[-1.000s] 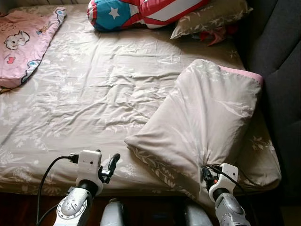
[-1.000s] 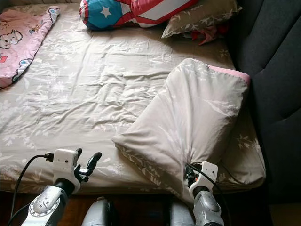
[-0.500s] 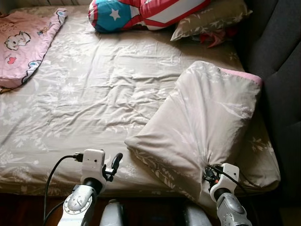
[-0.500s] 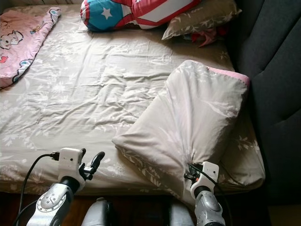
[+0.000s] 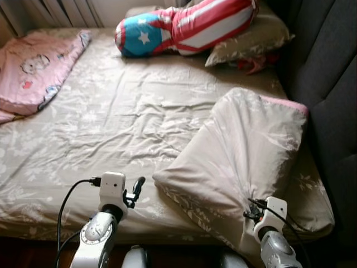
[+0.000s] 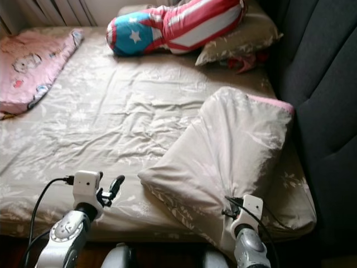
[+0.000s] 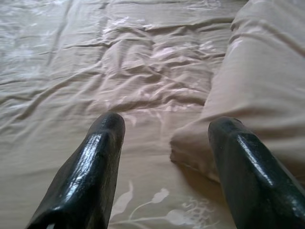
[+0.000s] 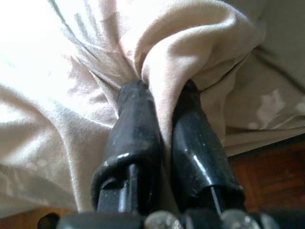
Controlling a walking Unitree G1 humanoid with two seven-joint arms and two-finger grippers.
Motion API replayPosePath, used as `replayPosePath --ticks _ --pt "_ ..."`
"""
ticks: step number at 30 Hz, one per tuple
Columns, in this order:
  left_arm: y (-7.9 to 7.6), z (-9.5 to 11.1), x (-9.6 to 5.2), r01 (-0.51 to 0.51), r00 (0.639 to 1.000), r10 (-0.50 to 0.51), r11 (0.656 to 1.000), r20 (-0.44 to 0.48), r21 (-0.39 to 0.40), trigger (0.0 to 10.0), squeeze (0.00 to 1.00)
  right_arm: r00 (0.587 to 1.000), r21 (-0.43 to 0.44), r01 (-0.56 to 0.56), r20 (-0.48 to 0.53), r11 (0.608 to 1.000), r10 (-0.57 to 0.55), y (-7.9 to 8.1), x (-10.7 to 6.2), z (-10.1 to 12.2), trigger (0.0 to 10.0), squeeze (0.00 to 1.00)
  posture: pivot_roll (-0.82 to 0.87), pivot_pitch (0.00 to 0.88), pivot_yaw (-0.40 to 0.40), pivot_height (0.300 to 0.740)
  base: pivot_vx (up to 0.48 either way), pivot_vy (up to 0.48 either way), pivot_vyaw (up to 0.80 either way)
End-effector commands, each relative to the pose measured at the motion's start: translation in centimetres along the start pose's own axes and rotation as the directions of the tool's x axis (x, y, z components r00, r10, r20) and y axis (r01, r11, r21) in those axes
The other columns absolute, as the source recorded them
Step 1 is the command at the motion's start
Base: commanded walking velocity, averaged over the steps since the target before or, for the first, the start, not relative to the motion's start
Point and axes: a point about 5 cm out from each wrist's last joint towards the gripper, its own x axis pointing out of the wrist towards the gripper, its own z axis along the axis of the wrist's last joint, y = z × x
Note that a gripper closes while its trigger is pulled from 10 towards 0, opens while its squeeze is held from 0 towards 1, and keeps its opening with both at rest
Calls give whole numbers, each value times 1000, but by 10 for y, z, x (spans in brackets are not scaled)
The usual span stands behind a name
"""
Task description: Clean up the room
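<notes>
Now the right gripper [image 8: 162, 119] pinches the beige pillow's [image 5: 245, 151] near corner.

Large beige pillow [image 5: 245, 151] on the bed's [image 5: 111, 128] right, pillows [image 5: 245, 42] behind it.

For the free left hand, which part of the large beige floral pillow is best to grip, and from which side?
Probably the pillow's near left corner, approached from the robot's left, low over the sheet. That corner lies flat just ahead of the open left hand, and it is thin enough to pinch. The right hand is shut on a fold at the near edge.
</notes>
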Motion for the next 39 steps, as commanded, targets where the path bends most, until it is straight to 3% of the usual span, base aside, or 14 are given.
replayPosePath --ticks 1,6,9,14,18,19,21,25,30,35,36,37,38,39 --pt "8 -5 -1 -22 1000 23 1000 -14 18 10000 0 989 28 135 64 990 -137 -27 3 21 0 0 -60 70 21 662 0 0 0" --pt "14 -8 -2 -36 999 37 999 -19 28 10000 0 905 52 361 223 931 -363 -88 -3 73 0 0 -73 62 20 662 0 0 0" --pt "14 -10 -2 -37 999 38 999 -20 29 10000 0 880 59 402 251 914 -403 -101 -6 84 0 0 -83 61 19 662 0 0 0" --pt "11 -18 -4 -32 999 33 999 -35 25 10000 0 800 92 515 306 852 -517 -145 -22 112 0 0 -96 60 15 662 0 0 0" --pt "9 -20 -3 -26 999 27 999 -36 24 10000 0 798 80 523 304 848 -521 -148 -23 113 0 0 -95 61 14 662 0 0 0" --pt "8 -20 -3 -26 999 26 999 -37 24 10000 0 792 74 530 311 845 -525 -148 -23 114 3647 0 -95 61 14 662 0 0 0" --pt "8 -22 -3 -26 999 27 999 -39 22 10000 0 783 56 540 334 840 -525 -149 -25 114 0 0 -92 62 16 662 0 0 0" --pt "8 -23 -4 -24 999 25 999 -42 22 10000 0 753 56 570 362 819 -549 -153 -28 120 0 0 -88 61 18 662 0 0 0" --pt "8 -25 -4 -24 999 25 999 -44 21 10000 0 673 40 646 442 763 -593 -169 -38 143 0 0 -88 57 18 662 0 0 0" --pt "6 -27 -4 -21 999 22 1000 -49 19 10000 0 655 49 658 457 752 -602 -172 -40 152 0 0 -92 55 18 662 0 0 0" --pt "5 -28 -4 -20 999 21 1000 -50 18 10000 0 662 18 660 459 751 -592 -169 -39 151 2275 0 -92 55 18 662 0 0 0" --pt "5 -28 -4 -20 999 21 1000 -50 18 10000 0 662 18 660 459 751 -592 -169 -39 151 2275 0 -92 55 18 662 0 0 0" --pt "5 -28 -4 -17 998 18 1000 -53 18 10000 0 677 3 653 448 758 -584 -165 -36 146 10000 0 -91 55 19 662 0 0 0" --pt "5 -29 -5 -13 998 14 1000 -57 18 10000 0 695 7 634 433 773 -574 -162 -34 141 10000 0 -91 55 19 662 0 0 0"
